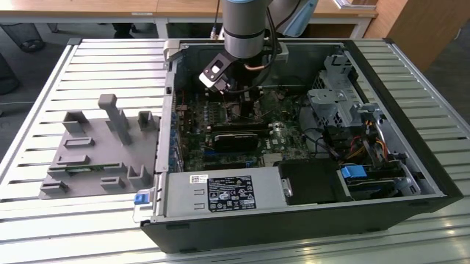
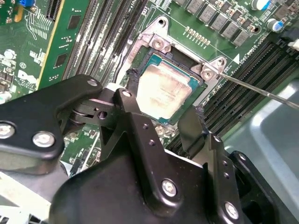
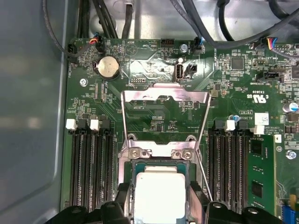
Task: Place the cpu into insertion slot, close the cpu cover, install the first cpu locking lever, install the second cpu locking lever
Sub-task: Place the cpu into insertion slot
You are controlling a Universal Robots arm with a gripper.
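while your gripper (image 2: 161, 106) hangs with its two fingers (image 2: 131, 105) spread just wider than the one cpu (image 3: 160, 198), that chip lies flat in the insertion slot (image 2: 180, 58) between them; the one cpu cover (image 3: 127, 119) is flipped up, with one thin locking lever (image 2: 257, 88) beside the slot.

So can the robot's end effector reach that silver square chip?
Probably yes: the end effector hovers just over the silver square chip, and the thin silver metal cover frame is flipped open, leaving the way free.

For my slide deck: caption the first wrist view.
End effector poised over the cpu lying in the insertion slot, with the cpu cover raised open.
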